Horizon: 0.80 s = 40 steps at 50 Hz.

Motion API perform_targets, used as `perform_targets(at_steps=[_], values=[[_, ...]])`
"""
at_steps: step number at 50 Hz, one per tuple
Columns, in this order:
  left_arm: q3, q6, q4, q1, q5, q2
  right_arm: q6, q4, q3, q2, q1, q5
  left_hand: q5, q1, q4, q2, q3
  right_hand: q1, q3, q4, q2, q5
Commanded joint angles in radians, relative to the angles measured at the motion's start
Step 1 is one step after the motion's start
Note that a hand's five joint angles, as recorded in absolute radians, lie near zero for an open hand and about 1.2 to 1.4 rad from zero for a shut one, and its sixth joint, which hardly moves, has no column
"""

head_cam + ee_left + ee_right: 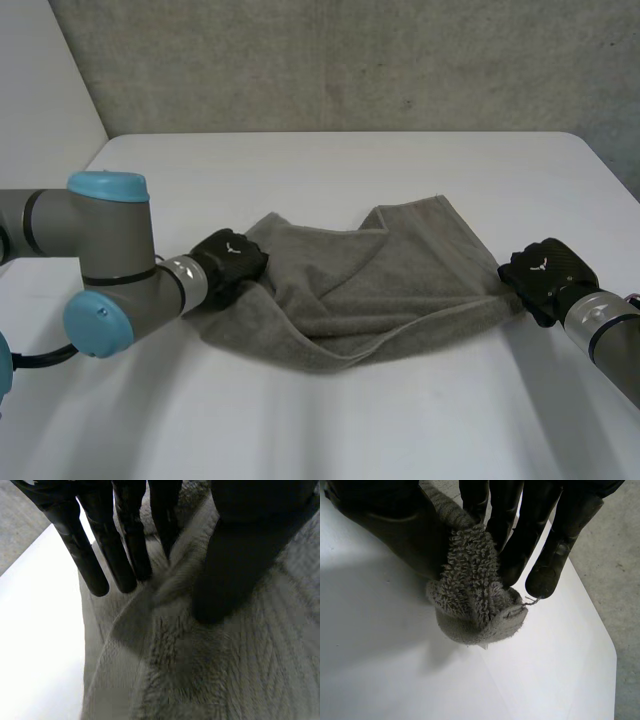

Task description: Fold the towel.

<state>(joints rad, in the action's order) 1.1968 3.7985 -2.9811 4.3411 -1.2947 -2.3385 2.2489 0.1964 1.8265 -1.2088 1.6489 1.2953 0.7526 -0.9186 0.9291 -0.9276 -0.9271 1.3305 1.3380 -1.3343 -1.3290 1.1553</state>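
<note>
A grey towel point(380, 290) lies rumpled across the middle of the white table point(330, 170), its far edge folded over toward the front. My left hand point(228, 262) is at the towel's left edge. In the left wrist view, its fingers point(125, 545) and thumb point(235, 565) close on a raised ridge of the cloth point(170, 585). My right hand point(545, 275) is at the towel's right corner. In the right wrist view, that corner point(475, 605) is pinched between thumb and fingers point(520, 540) just above the table.
A grey concrete wall point(350, 60) stands behind the table's far edge. Bare tabletop point(330, 420) stretches in front of the towel and beyond it. The left arm's elbow point(105, 260) stands over the table's left side.
</note>
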Motion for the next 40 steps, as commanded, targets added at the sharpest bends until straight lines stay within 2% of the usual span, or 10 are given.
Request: perform_targets(at_steps=[1,15,20,23,25,26,31,35,39,40], values=[[0.007,-0.008,0.002,-0.009,-0.009,0.053,0.000,0.000,0.000,0.000,0.000,0.001,0.469,-0.478,0.467,-0.469,-0.469,0.066,0.058,-0.062,-0.067,0.066],[0.130,-0.051,-0.022,0.023,-0.011,0.271,0.001,-0.008,-0.004,-0.026,-0.003,0.001,0.469,-0.478,0.467,-0.469,-0.469,0.066,0.058,-0.062,-0.067,0.066],[0.247,-0.097,-0.082,0.072,-0.009,0.393,0.008,-0.035,-0.009,-0.120,-0.023,0.007,0.469,-0.478,0.467,-0.469,-0.469,0.066,0.058,-0.062,-0.067,0.066],[0.323,-0.141,-0.127,0.112,-0.009,0.496,0.014,-0.132,-0.027,-0.247,-0.053,-0.011,0.469,-0.478,0.467,-0.469,-0.469,0.066,0.058,-0.062,-0.067,0.066],[0.397,-0.212,-0.172,0.156,-0.009,0.603,0.023,-0.176,-0.044,-0.282,-0.058,-0.030,0.469,-0.478,0.467,-0.469,-0.469,0.066,0.058,-0.062,-0.067,0.066],[0.397,-0.212,-0.173,0.157,-0.009,0.604,0.023,-0.176,-0.044,-0.282,-0.058,-0.030,0.469,-0.478,0.467,-0.469,-0.469,0.066,0.058,-0.062,-0.067,0.066],[0.498,-0.357,-0.213,0.239,-0.006,0.781,0.144,-0.412,-0.168,-0.419,-0.098,-0.141,0.469,-0.478,0.467,-0.469,-0.469,0.066,0.058,-0.062,-0.067,0.066],[0.561,-0.436,-0.213,0.291,0.001,0.889,0.205,-0.545,-0.266,-0.445,-0.118,-0.198,0.469,-0.478,0.467,-0.469,-0.469,0.066,0.058,-0.062,-0.067,0.066],[0.593,-0.453,-0.213,0.293,0.002,0.916,0.219,-0.740,-0.392,-0.434,-0.147,-0.266,0.469,-0.478,0.467,-0.469,-0.469,0.066,0.058,-0.062,-0.067,0.066],[0.610,-0.453,-0.213,0.290,0.000,0.916,0.219,-0.741,-0.392,-0.434,-0.147,-0.266,0.469,-0.478,0.467,-0.469,-0.469,0.066,0.058,-0.062,-0.067,0.066]])
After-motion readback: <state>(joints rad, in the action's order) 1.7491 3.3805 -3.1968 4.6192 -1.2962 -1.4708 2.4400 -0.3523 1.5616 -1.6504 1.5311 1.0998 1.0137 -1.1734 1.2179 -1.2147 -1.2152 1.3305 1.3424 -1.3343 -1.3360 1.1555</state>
